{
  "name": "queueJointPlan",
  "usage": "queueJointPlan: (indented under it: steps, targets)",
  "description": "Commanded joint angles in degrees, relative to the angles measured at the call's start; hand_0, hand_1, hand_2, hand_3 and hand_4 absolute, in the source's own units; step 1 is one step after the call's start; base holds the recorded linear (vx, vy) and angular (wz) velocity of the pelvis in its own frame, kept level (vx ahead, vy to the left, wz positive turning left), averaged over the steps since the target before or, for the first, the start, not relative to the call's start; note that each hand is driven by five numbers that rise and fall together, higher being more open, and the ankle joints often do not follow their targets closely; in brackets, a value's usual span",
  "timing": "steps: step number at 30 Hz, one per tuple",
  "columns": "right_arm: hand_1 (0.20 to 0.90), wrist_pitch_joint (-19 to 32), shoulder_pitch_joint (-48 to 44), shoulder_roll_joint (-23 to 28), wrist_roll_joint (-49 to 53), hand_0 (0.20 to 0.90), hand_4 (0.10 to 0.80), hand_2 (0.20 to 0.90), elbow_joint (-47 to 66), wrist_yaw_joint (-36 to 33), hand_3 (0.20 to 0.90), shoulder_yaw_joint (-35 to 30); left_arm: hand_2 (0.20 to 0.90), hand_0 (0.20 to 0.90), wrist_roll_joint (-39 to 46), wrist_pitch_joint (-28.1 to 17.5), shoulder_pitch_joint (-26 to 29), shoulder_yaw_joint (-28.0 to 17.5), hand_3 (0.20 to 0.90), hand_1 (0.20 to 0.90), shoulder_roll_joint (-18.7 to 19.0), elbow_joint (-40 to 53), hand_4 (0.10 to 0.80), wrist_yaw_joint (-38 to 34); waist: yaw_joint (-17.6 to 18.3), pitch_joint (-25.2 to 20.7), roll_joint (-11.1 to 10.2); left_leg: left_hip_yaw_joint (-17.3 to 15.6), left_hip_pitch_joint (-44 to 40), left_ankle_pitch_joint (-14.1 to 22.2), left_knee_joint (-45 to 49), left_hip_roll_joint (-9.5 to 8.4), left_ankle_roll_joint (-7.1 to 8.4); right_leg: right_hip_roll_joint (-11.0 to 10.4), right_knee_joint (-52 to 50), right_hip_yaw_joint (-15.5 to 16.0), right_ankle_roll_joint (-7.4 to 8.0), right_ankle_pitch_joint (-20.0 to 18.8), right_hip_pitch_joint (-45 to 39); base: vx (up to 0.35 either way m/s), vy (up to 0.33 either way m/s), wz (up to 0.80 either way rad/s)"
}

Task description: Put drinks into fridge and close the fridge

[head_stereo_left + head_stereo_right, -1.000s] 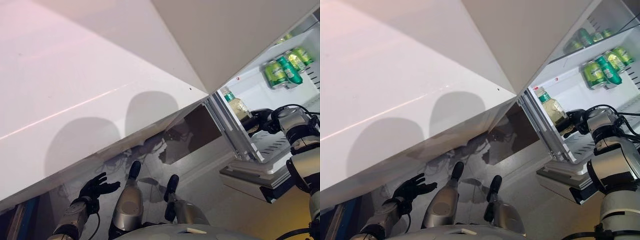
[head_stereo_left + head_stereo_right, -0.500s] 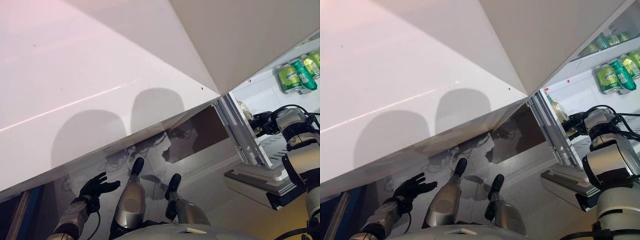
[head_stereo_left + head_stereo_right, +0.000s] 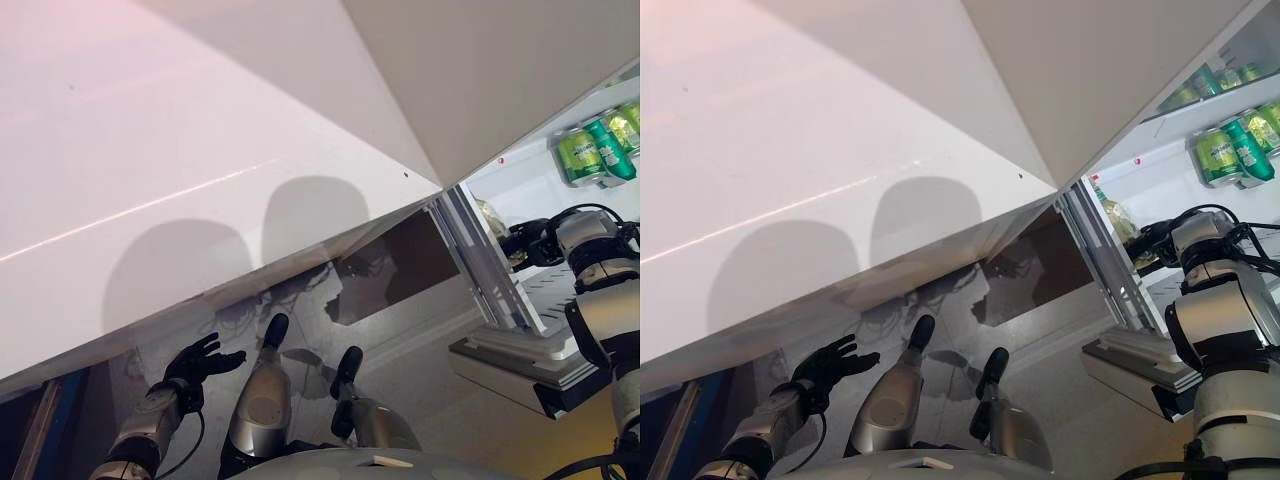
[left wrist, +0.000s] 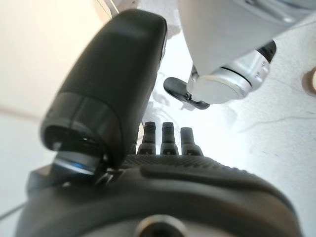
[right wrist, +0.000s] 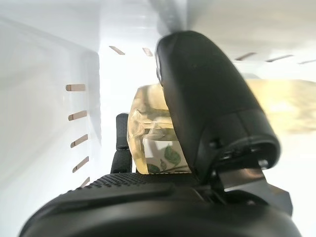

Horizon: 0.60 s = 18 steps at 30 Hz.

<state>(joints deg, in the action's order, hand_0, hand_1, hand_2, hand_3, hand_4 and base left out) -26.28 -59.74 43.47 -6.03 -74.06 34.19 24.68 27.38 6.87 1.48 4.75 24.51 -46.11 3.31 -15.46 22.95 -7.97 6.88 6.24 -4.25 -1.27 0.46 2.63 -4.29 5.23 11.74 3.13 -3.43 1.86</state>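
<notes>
The fridge stands open at the right, and its big white door (image 3: 200, 150) fills most of the eye views. My right hand (image 3: 1155, 243) is shut on a bottle of pale yellow drink (image 3: 1118, 222) and holds it inside the fridge, just past the door's edge, which hides part of it. The right wrist view shows the bottle (image 5: 148, 133) gripped between thumb (image 5: 212, 113) and fingers. Green cans (image 3: 590, 155) lie on a shelf above. My left hand (image 3: 200, 362) hangs low at the left, open, its fingers (image 4: 168, 136) straight and holding nothing.
More cans (image 3: 1200, 90) sit on a higher shelf. A white slotted drawer floor lies under the right hand, and a pulled-out white drawer (image 3: 520, 360) juts from the fridge's bottom. A blue edge (image 3: 50, 430) shows at the lower left.
The whole picture has shifted, so the camera has moved. The door edge now hides more of the bottle. My left hand has barely moved.
</notes>
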Motion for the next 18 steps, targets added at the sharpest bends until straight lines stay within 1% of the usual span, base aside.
queueJointPlan:
  steps: [1,7,14,16,18]
  targets:
    - [0.9,1.3,-6.1,5.8,-2.3,0.9,0.8,0.9,-0.7,0.5,0.9,3.9,0.9,0.9,2.1,2.2,-2.6,2.7,0.9,0.9,3.3,1.8,0.8,-0.2,-0.3,-3.1,2.3,-1.9,1.7,2.7,-0.9,-3.61,-3.27,3.3,-4.2,0.7,-0.39,0.8,3.5,-0.017,0.037,-0.05]
    - [0.9,2.3,-6.2,7.0,-0.8,0.9,0.8,0.9,0.6,-0.5,0.9,4.6,0.9,0.9,3.2,2.6,-1.8,2.5,0.9,0.9,4.0,0.6,0.8,0.8,0.5,-3.2,2.6,-2.6,1.2,2.7,-1.0,-3.41,-3.4,3.2,-4.2,0.1,-0.43,0.7,3.3,-0.036,0.034,-0.04]
    - [0.9,4.0,-6.1,7.9,1.6,0.9,0.8,0.9,1.8,-1.2,0.9,4.6,0.9,0.9,1.9,1.6,-1.5,2.3,0.9,0.9,3.7,-2.3,0.8,2.0,1.2,-4.5,2.0,-3.3,-0.2,3.0,-1.4,-3.2,-3.33,3.2,-3.7,-0.3,-0.26,0.7,2.1,0.005,0.004,-0.05]
    - [0.9,5.3,-5.7,8.8,1.6,0.9,0.8,0.9,2.9,-0.9,0.9,4.4,0.9,0.9,1.3,1.5,-1.7,2.1,0.9,0.9,3.5,-3.3,0.8,2.1,1.7,-5.3,1.6,-3.6,-0.9,3.1,-1.6,-3.06,-3.27,3.2,-3.5,-0.5,-0.16,0.8,1.6,0.017,0.005,-0.04]
    - [0.9,7.9,-5.5,10.4,2.9,0.9,0.8,0.9,4.1,-0.6,0.9,4.7,0.9,0.9,0.8,1.5,-1.9,1.9,0.9,0.9,3.6,-4.5,0.8,2.5,2.4,-6.3,1.3,-4.1,-1.8,3.2,-2.0,-2.88,-3.2,3.1,-3.3,-0.8,0.0,0.7,1.0,0.008,0.007,-0.03]
